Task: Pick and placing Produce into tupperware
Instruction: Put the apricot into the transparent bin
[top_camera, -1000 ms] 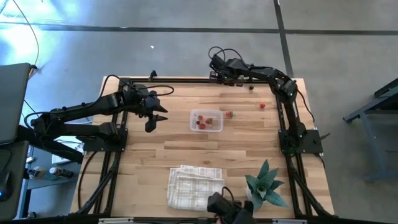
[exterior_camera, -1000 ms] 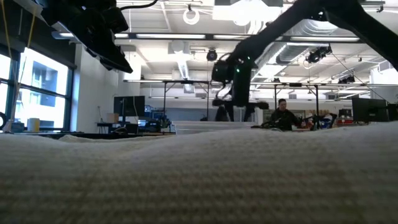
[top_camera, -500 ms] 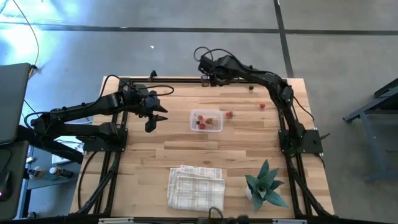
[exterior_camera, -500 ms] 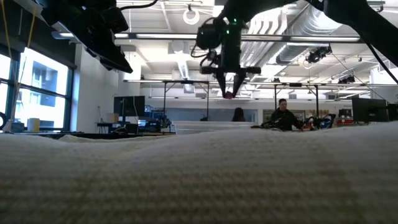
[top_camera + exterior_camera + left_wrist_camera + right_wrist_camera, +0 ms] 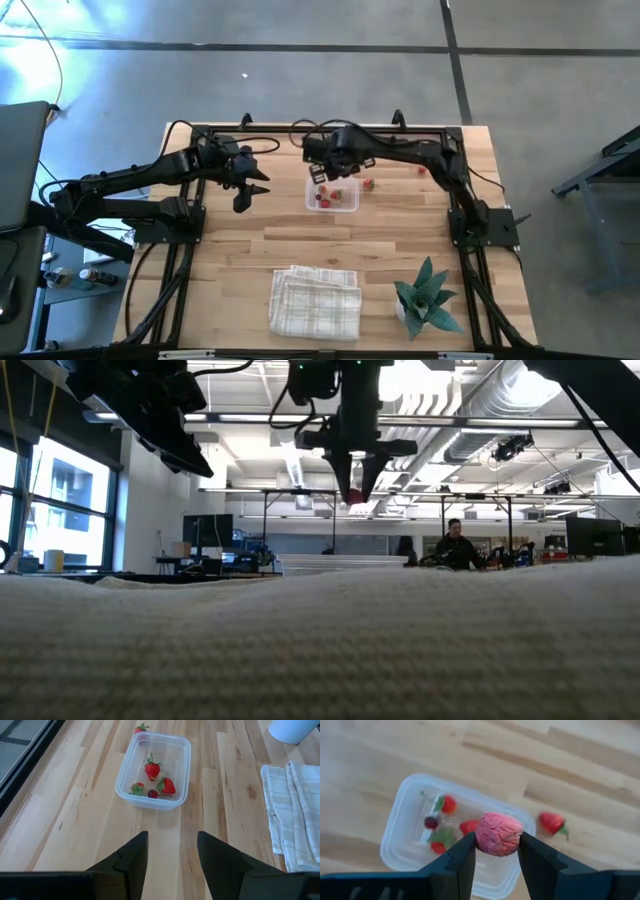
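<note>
The clear tub (image 5: 332, 194) sat near the middle of the wooden worktop (image 5: 250, 245), toward its far half. The left wrist view showed its contents best: three red strawberries (image 5: 152, 770) and one small dark piece (image 5: 152, 794) lay on its floor, and another strawberry (image 5: 140, 728) rested on the wood just outside its far rim. From above, a loose strawberry (image 5: 368, 184) lay just beside the tub at its 3 o'clock side, and one more red piece (image 5: 421, 171) lay well apart toward the right arm's base. The right hand (image 5: 498, 851) hung above the tub, its two fingers clamped on a pinkish, wrinkled round berry (image 5: 499, 833); only the right wrist view revealed that texture, while the low view showed the right hand (image 5: 355, 495) high in the air with a small pink spot at its tips. The left hand (image 5: 171, 854) waited at the tub's 9 o'clock side, off the worktop surface, its fingers apart and holding nothing. The overhead view took in the folded checked cloth (image 5: 315, 300) at the near edge and a green plant (image 5: 427, 296) beside it. The low view looked over a white woven surface to a person (image 5: 456, 544) seated far back in the room.
</note>
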Robot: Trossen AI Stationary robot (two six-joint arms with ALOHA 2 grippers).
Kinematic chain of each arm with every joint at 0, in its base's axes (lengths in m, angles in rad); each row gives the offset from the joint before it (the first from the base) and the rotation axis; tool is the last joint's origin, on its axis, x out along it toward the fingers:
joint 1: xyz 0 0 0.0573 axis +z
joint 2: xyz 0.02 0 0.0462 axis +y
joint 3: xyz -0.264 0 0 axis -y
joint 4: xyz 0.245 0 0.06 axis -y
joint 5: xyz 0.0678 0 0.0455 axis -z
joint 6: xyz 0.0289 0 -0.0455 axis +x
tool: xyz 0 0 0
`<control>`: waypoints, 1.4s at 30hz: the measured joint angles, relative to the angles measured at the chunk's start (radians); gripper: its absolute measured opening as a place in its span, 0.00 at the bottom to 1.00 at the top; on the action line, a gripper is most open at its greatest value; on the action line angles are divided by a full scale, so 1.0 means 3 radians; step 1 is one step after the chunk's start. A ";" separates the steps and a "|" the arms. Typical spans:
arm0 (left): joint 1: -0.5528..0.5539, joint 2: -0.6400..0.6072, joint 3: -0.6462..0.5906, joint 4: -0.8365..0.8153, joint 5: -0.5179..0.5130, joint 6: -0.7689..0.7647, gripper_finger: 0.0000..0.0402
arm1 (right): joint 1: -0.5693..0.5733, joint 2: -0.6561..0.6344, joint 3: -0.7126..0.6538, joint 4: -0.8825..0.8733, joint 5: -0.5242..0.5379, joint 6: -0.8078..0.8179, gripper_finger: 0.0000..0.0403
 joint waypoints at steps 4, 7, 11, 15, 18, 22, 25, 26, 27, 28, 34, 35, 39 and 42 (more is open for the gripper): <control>-0.0001 0.0001 -0.0001 0.0001 0.0000 0.0000 0.40 | 0.0117 0.0000 -0.0155 0.0266 -0.0184 0.0027 0.32; -0.0001 0.0001 -0.0001 0.0001 0.0000 0.0000 0.40 | 0.0156 0.0000 -0.0402 0.0704 -0.0337 0.0000 0.32; -0.0001 0.0001 -0.0001 0.0000 0.0000 0.0000 0.40 | 0.0102 0.0000 -0.0745 0.1048 -0.0508 0.0055 0.32; -0.0001 0.0000 -0.0001 0.0001 0.0000 0.0000 0.40 | 0.0054 0.0001 -0.1007 0.1401 -0.0548 0.0028 0.32; -0.0001 0.0001 -0.0001 0.0001 0.0000 0.0000 0.40 | 0.0046 0.0001 -0.1166 0.1579 -0.0679 0.0020 0.32; -0.0001 0.0000 -0.0001 0.0001 0.0000 0.0000 0.40 | 0.0042 0.0002 -0.1327 0.1678 -0.0677 0.0002 0.32; 0.0000 0.0000 -0.0001 0.0001 0.0000 0.0000 0.40 | 0.0041 0.0003 -0.1355 0.1730 -0.0636 -0.0013 0.32; 0.0000 0.0000 -0.0001 0.0002 0.0000 0.0000 0.40 | 0.0044 0.0003 -0.1358 0.1728 -0.0616 -0.0035 0.32; 0.0000 0.0000 -0.0001 0.0001 0.0000 0.0000 0.40 | 0.0044 0.0003 -0.1360 0.1724 -0.0600 -0.0038 0.32; -0.0001 0.0000 -0.0001 0.0001 0.0000 0.0000 0.40 | 0.0044 0.0003 -0.1360 0.1726 -0.0595 -0.0039 0.32; 0.0000 0.0000 -0.0001 0.0001 0.0000 0.0000 0.40 | 0.0073 0.0003 -0.1358 0.1672 -0.0598 -0.0060 0.32; 0.0000 0.0000 -0.0001 0.0001 0.0000 0.0000 0.40 | 0.0078 0.0003 -0.1342 0.1616 -0.0604 -0.0062 0.32; 0.0000 0.0000 -0.0001 0.0001 0.0000 0.0000 0.40 | 0.0088 0.0003 -0.1163 0.1329 -0.0605 -0.0163 0.32; 0.0000 0.0000 -0.0001 0.0001 0.0000 0.0001 0.40 | 0.0087 0.0003 -0.0987 0.0887 -0.0603 -0.0292 0.32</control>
